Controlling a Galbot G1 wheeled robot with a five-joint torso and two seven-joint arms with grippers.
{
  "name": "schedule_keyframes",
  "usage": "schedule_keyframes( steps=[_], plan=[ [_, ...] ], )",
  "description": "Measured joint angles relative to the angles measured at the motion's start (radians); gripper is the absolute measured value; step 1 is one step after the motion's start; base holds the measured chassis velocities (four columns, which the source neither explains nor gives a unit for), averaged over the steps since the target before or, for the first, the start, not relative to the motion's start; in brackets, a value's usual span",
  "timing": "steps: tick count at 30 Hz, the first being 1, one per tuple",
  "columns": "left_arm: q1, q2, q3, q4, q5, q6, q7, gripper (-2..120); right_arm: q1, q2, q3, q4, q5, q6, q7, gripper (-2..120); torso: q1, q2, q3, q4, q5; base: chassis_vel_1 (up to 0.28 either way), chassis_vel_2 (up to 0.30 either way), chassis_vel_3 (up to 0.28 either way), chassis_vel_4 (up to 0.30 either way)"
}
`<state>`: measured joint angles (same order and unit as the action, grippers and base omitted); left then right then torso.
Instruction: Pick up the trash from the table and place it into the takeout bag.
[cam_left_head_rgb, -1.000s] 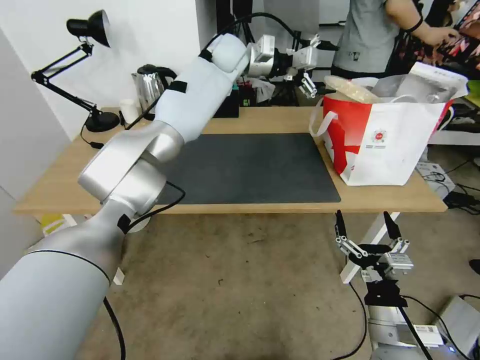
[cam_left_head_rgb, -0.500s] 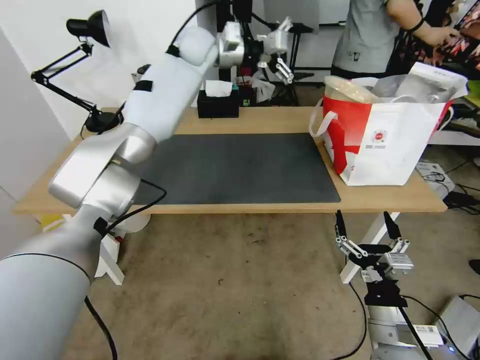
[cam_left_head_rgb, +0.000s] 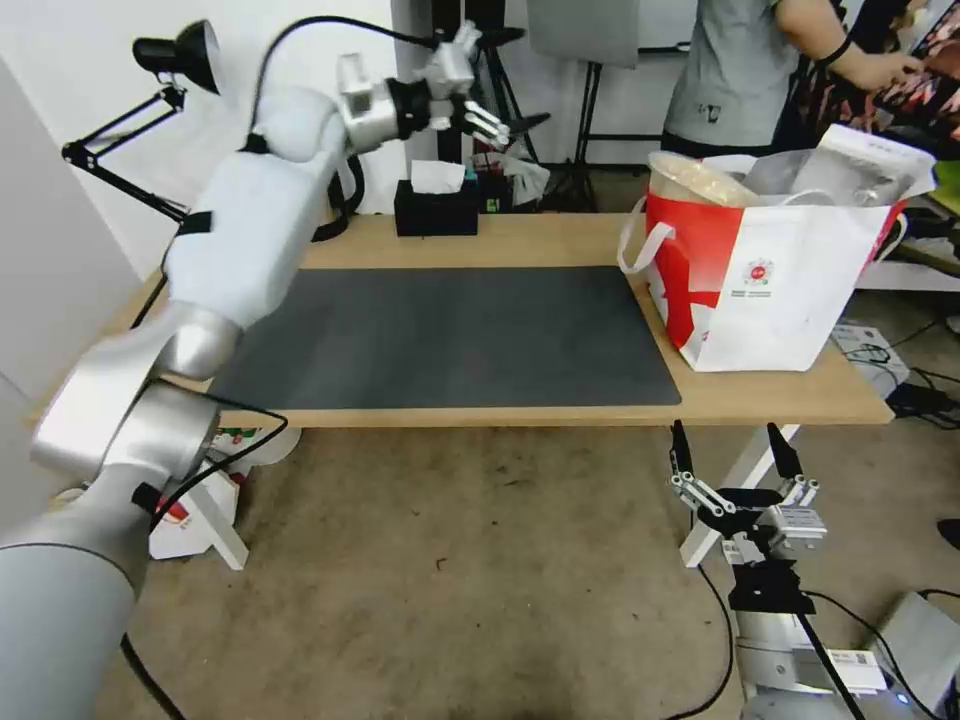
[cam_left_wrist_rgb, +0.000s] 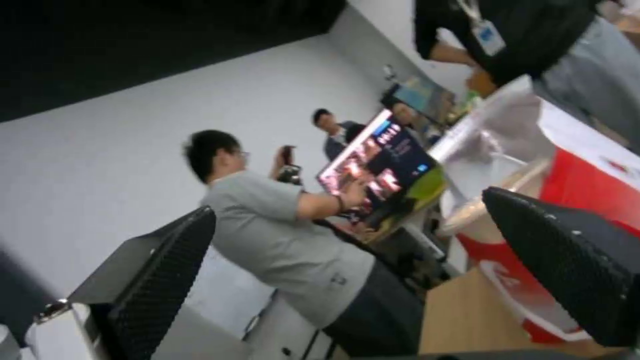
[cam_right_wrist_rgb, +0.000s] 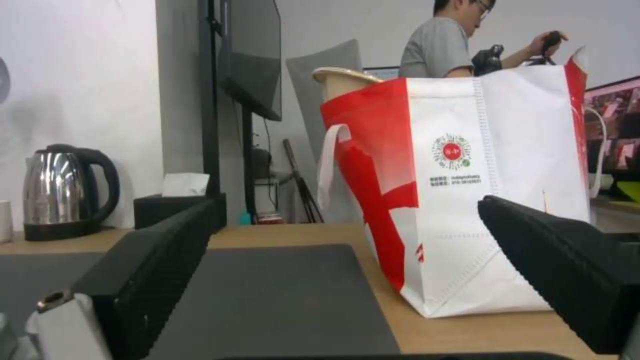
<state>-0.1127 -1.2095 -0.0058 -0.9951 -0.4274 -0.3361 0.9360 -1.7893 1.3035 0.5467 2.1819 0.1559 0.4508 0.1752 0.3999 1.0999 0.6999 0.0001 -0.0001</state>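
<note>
The red-and-white takeout bag (cam_left_head_rgb: 770, 280) stands upright at the right end of the light-wood table (cam_left_head_rgb: 770, 400), beside the dark grey mat (cam_left_head_rgb: 460, 335). A beige bowl (cam_left_head_rgb: 692, 178) of the trash pokes out of its top on the left; silver lining hides the rest inside. My left gripper (cam_left_head_rgb: 495, 120) is raised high over the table's back edge, above the tissue box, open and holding nothing. My right gripper (cam_left_head_rgb: 725, 432) hangs below the table's front edge, open and holding nothing. The right wrist view faces the bag (cam_right_wrist_rgb: 467, 190) and the bowl (cam_right_wrist_rgb: 343, 77).
A black tissue box (cam_left_head_rgb: 435, 205) sits at the back edge of the table, a steel kettle (cam_right_wrist_rgb: 63, 192) at the back left, and a black desk lamp (cam_left_head_rgb: 180, 55) at the far left. A person stands behind the bag. Cables lie on the floor at right.
My left arm has swung up and to the left, away from the bag's top, uncovering the tissue box. The right arm and the bag have not moved.
</note>
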Motion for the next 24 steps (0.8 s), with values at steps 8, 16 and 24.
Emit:
schedule_keyframes(
  steps=[8, 16, 24],
  plan=[
    [0.193, 0.095, -0.136, -0.137, -0.08, 0.02, -0.111, 100, 0.0, 0.0, 0.0, 0.0, 0.0, 0.0, 0.0, 100, 0.0, 0.0, 0.0, -0.0001, -0.0003, 0.0, 0.0, 0.0, 0.0],
    [0.41, 0.189, -0.32, -0.287, -0.123, 0.041, -0.189, 100, 0.0, 0.0, 0.0, 0.0, 0.0, 0.0, 0.0, 100, 0.0, 0.0, 0.0, 0.0002, 0.0, 0.0, 0.0, 0.0, 0.0],
    [0.616, 0.2, -0.504, -0.409, -0.136, 0.05, -0.213, 100, 0.0, 0.0, 0.0, 0.0, 0.0, 0.0, 0.0, 100, 0.0, 0.0, 0.0, 0.0001, 0.0002, 0.0, 0.0, 0.0, 0.0]
  ],
)
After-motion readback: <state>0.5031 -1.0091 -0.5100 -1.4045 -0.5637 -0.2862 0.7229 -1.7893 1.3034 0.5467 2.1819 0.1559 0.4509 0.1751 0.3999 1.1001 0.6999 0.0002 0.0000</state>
